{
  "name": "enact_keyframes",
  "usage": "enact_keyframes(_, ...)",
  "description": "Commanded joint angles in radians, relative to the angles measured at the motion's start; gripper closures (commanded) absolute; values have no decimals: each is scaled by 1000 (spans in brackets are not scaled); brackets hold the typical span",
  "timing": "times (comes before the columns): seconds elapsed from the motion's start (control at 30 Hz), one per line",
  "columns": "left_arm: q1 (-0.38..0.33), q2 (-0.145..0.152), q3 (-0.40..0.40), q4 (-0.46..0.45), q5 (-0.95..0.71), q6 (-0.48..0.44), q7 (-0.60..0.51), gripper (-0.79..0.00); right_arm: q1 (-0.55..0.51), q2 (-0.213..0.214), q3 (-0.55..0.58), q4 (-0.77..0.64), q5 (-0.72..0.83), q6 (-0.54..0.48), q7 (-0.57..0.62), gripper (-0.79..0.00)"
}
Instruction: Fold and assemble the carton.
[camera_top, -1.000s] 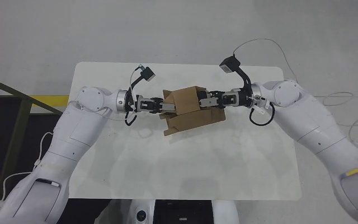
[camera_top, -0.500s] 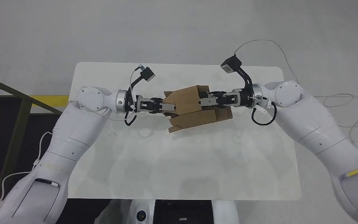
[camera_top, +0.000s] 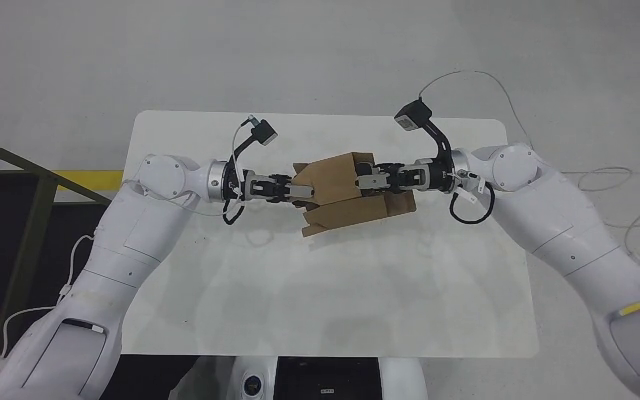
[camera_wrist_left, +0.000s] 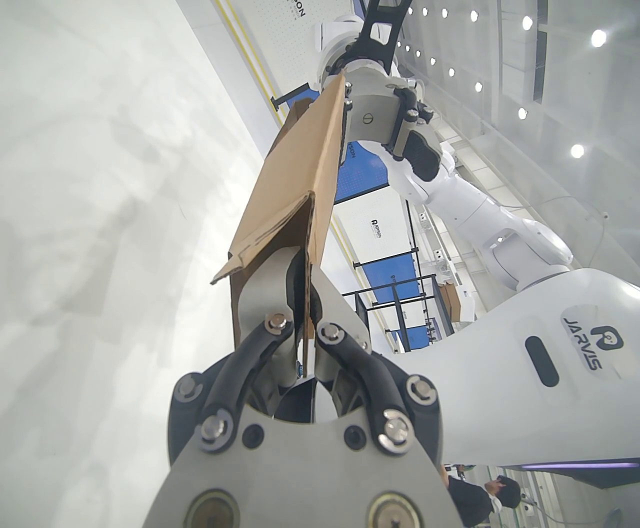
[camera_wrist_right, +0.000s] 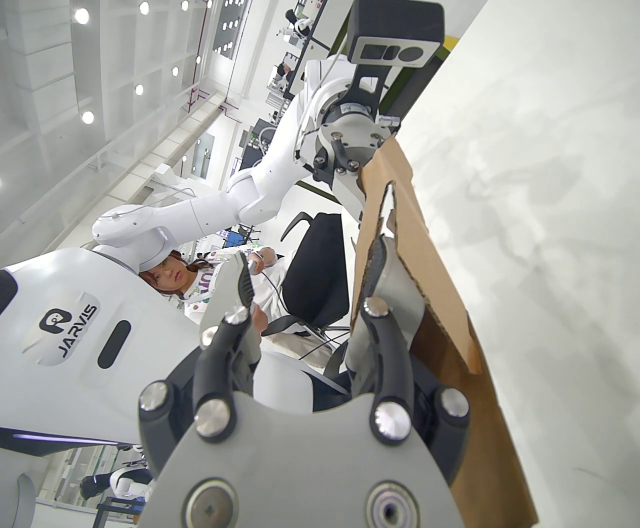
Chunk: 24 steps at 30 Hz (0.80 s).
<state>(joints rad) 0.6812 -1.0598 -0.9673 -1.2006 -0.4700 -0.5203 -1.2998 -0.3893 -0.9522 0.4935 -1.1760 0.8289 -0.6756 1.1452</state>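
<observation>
- Nearest the robot, a loose flap (camera_top: 312, 226) of the carton (camera_top: 340, 180) points down toward the white table (camera_top: 330, 300).
- Just behind it, the carton sits between the two hands over the middle of the table. It is tilted and appears to be lifted off the surface.
- The left hand (camera_wrist_left: 301, 267) is clamped tight on the cardboard edge at one end.
- The right hand (camera_wrist_right: 312, 257) is about half open at the other end. One finger (camera_wrist_right: 387, 280) lies tucked against a panel and the other stands free, so it grips nothing.
- My reading is that the task is early to midway. The cardboard is only partly spread from flat and not yet squared.
- The flaps hang loose and neither end looks closed. Opening it into a box, folding the flaps in and shutting the ends are left to do.
</observation>
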Motion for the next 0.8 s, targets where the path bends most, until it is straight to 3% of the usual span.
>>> enact_keyframes(0.0, 0, 0, 0, 0, 0, 0, 0, 0, 0, 0, 0, 0, 0, 0, 0, -314)
enact_keyframes(0.1, -2, -1, 4, -28, -14, 3, -3, 0, 6, -1, -14, 14, -28, 34, 34, -332)
enact_keyframes(0.17, 1, 2, 3, -36, -21, 9, -9, 0, 30, -9, -19, 40, -27, 64, 64, -388)
enact_keyframes(0.2, 1, 3, 1, -32, -19, 9, -9, 0, 35, -14, -20, 51, -26, 65, 65, -637)
enact_keyframes(0.23, 1, 4, 0, -29, -17, 7, -7, 0, 38, -18, -22, 63, -27, 64, 64, -785)
enact_keyframes(0.77, 3, 4, 0, -31, -15, 9, 0, 0, 25, -19, -16, 49, -48, 73, 35, -785)
